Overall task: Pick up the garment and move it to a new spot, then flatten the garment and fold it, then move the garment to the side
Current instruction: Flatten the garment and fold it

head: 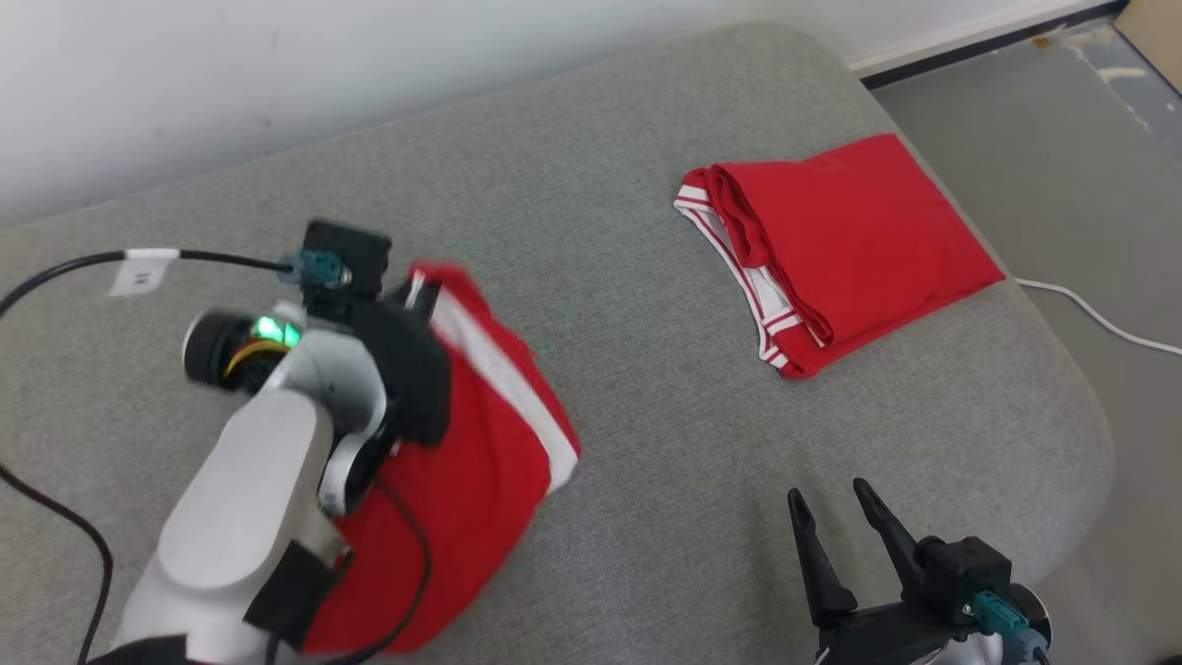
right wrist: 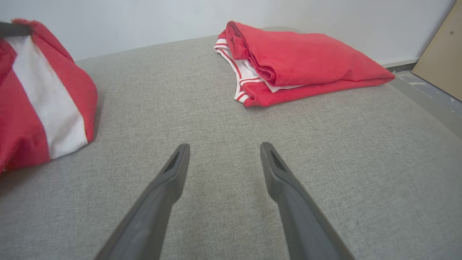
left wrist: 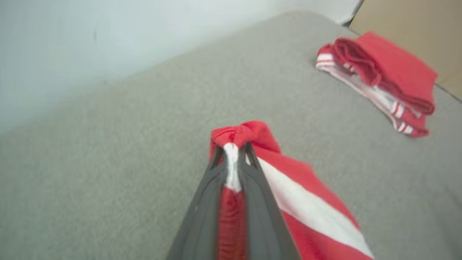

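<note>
Grey cushion (head: 646, 388) spreads under a pale wall (head: 277, 74), with 2 red pieces of clothing on it. At the far right lies a folded garment (head: 850, 240), red with white-striped trim, already neat. The garment (head: 471, 453) we are working on is at the near left, red with a broad white band, bunched and draping from the end of the left arm (head: 249, 480). The left jaws are pressed nearly together on a gathered edge, with a twist of cloth poking past the tips. The lower part looks to rest on the cushion. The right jaws stand wide apart and hold nothing, low over bare fabric near the front edge.

We judge this to be the pick-up and carry. To do it well, we should hold the pinch firm and lift until the hem clears. Then we should head for the open middle, well apart from the folded garment, and lay the hem down first so the cloth spreads flat.
</note>
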Robot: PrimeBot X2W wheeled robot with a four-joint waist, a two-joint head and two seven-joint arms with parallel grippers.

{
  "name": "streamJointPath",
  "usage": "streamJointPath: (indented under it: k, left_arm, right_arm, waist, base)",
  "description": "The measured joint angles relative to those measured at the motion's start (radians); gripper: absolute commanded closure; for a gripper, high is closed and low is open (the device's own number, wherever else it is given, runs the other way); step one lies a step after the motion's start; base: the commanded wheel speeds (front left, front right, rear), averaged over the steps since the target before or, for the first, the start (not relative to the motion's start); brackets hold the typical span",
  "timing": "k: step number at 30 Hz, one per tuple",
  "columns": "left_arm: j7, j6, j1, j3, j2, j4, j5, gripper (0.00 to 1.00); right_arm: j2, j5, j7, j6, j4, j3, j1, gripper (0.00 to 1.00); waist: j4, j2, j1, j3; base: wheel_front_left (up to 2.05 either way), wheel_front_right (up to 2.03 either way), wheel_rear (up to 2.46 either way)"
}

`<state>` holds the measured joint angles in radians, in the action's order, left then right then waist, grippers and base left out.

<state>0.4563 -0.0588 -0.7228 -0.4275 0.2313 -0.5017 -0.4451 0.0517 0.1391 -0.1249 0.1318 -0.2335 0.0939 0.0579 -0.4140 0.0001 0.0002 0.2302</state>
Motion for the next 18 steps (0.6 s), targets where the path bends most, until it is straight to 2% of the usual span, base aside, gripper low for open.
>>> streamJointPath:
  k: [6, 11, 14, 18]
  left_arm:
    - [-0.314, -0.013, -0.077, 0.026, -0.089, 0.111, 0.008, 1.00]
    - [-0.468, 0.000, -0.127, 0.054, -0.145, 0.253, -0.022, 1.00]
    - [-0.487, 0.023, -0.132, 0.046, -0.154, 0.345, -0.018, 1.00]
    - [-0.382, 0.061, -0.023, 0.012, -0.139, 0.404, -0.025, 1.00]
  right_arm:
    - [0.000, -0.011, 0.009, 0.000, 0.001, -0.001, 0.000, 0.00]
    - [-0.001, -0.021, 0.021, 0.000, 0.013, -0.012, -0.008, 0.00]
    - [0.000, -0.027, 0.030, 0.000, 0.021, -0.024, -0.024, 0.00]
    - [0.003, -0.030, 0.040, 0.000, 0.037, -0.037, -0.037, 0.00]
  waist:
    - [0.029, 0.0000, 0.0000, -0.020]
    - [0.064, -0.0001, -0.0003, -0.041]
    - [0.094, -0.0001, -0.0003, -0.051]
    - [0.145, -0.0002, -0.0003, -0.061]
  base:
    - [0.00, 0.00, 0.00]
    - [0.00, 0.00, 0.00]
    - [0.00, 0.00, 0.00]
    - [0.00, 0.00, 0.00]
